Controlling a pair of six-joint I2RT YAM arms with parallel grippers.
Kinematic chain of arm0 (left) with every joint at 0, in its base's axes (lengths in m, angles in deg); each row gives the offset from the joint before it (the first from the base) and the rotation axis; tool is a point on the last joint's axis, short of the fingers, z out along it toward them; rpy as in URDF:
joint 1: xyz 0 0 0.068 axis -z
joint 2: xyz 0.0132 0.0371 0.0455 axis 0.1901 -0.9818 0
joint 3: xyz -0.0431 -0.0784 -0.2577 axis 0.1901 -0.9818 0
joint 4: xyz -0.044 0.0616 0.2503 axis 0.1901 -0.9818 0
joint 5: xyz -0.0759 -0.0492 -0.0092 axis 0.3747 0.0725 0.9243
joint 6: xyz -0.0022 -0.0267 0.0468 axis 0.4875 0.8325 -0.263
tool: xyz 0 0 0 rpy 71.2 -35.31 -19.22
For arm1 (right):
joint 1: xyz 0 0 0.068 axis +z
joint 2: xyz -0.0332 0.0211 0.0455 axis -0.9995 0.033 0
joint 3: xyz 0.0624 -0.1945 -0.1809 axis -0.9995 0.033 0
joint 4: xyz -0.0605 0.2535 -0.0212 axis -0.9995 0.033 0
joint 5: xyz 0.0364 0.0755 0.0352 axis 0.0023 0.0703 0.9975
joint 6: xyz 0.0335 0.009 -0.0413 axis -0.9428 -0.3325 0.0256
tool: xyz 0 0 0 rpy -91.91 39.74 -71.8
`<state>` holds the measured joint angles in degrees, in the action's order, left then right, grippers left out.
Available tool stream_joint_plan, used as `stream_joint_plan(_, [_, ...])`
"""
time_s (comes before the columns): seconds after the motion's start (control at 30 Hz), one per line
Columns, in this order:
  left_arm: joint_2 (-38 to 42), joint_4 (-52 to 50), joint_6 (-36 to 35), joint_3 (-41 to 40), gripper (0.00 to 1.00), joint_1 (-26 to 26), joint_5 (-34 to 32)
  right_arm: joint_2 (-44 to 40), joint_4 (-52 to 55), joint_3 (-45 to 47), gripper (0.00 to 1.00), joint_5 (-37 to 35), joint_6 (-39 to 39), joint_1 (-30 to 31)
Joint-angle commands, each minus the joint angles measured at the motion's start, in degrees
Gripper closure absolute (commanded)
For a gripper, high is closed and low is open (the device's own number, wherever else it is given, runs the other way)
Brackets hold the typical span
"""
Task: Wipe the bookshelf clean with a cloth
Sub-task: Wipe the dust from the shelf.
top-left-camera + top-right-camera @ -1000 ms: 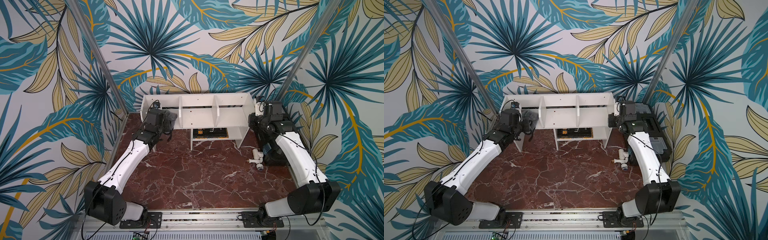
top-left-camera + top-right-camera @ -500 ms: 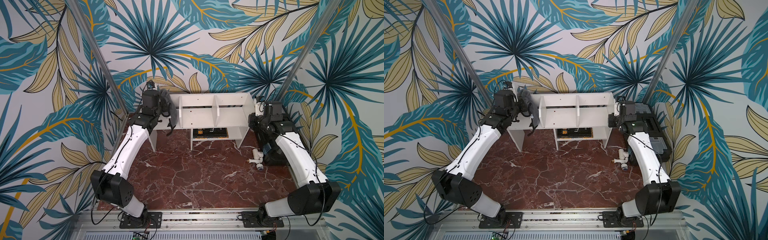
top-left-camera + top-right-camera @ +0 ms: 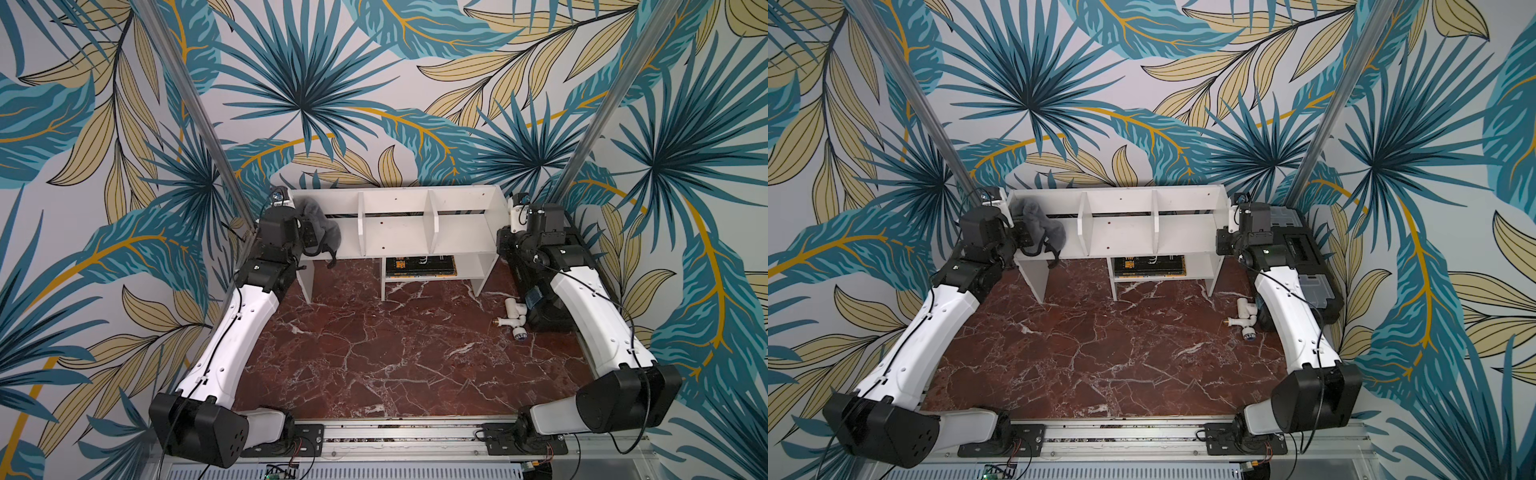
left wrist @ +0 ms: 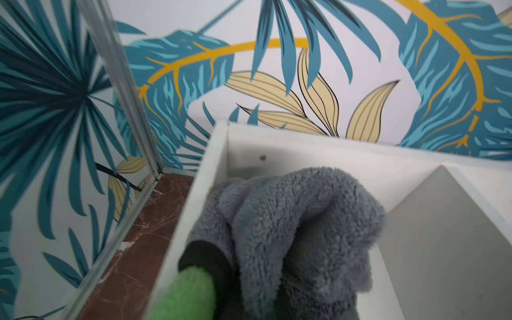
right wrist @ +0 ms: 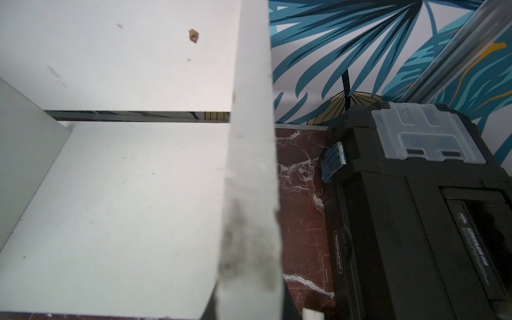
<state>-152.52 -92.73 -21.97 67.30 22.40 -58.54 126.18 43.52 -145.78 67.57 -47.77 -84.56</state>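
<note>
Left pincer (image 3: 314, 241), closed tight on the fluffy dark-grey fabric cloth (image 3: 322, 216), holds it in the nearest compartment of the low white board bookshelf (image 3: 399, 232); we judge wiping barely begun, with both compartments beyond left to do.

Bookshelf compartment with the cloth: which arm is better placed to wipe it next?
Left: the left gripper is shut on the cloth inside that bookshelf compartment; the right gripper clamps the opposite end panel, probably steadying.

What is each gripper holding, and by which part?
The left gripper pinches the cloth by a bunched fold. The right gripper appears clamped on the right end panel of the bookshelf.
</note>
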Motion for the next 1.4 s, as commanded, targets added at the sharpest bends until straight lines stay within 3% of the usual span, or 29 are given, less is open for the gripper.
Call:
stream_joint_plan(0.0, [-1.68,4.15,0.90,-4.44,1.00,2.86,5.44,-1.27,-2.19,1.40,1.00,13.89,-8.27,1.26])
stream_joint_plan(0.2, [-7.19,-1.02,1.58,-0.75,1.00,4.23,5.55,-1.37,-1.89,1.26,1.00,13.74,-8.21,1.28])
stream_joint_plan(0.23, [-7.68,-2.15,1.76,-0.09,0.88,4.25,5.24,-1.41,-1.90,1.26,1.00,13.78,-8.21,1.30])
stream_joint_plan(0.27, [-7.84,-2.76,2.34,0.26,0.66,4.26,4.46,-1.42,-1.90,1.32,1.00,13.88,-8.21,1.37])
stream_joint_plan(0.37, [-7.19,-1.25,2.94,-0.09,0.15,4.37,4.23,-1.37,-2.15,1.39,1.00,14.32,-8.38,1.60])
stream_joint_plan(0.57, [-11.75,0.13,1.27,3.36,0.08,4.37,2.80,-0.98,-2.12,1.25,1.00,14.08,-8.21,2.16])
stream_joint_plan(0.63, [-13.66,-0.20,1.09,4.61,0.09,4.38,3.27,-1.24,-2.09,1.42,1.00,14.07,-8.00,2.16])
stream_joint_plan(0.73, [-15.29,0.77,1.41,4.79,0.21,4.35,2.81,-1.46,-2.16,1.59,1.00,14.02,-7.97,2.21])
stream_joint_plan(0.93, [-16.49,0.04,0.56,3.94,0.64,4.32,1.06,-1.94,-2.51,1.69,1.00,14.77,-8.13,2.35])
stream_joint_plan(1.03, [-14.98,-1.65,-1.23,3.62,0.98,4.35,0.94,-2.37,-2.93,2.13,1.00,14.77,-8.17,2.42])
stream_joint_plan(1.23, [-7.07,-2.10,-3.86,4.20,1.00,3.60,-5.92,-2.85,-3.44,2.39,1.00,14.94,-8.41,2.42])
stream_joint_plan(1.37, [-7.52,-4.43,-6.91,13.34,1.00,1.55,-5.84,-2.74,-3.55,2.15,1.00,14.96,-8.51,2.42])
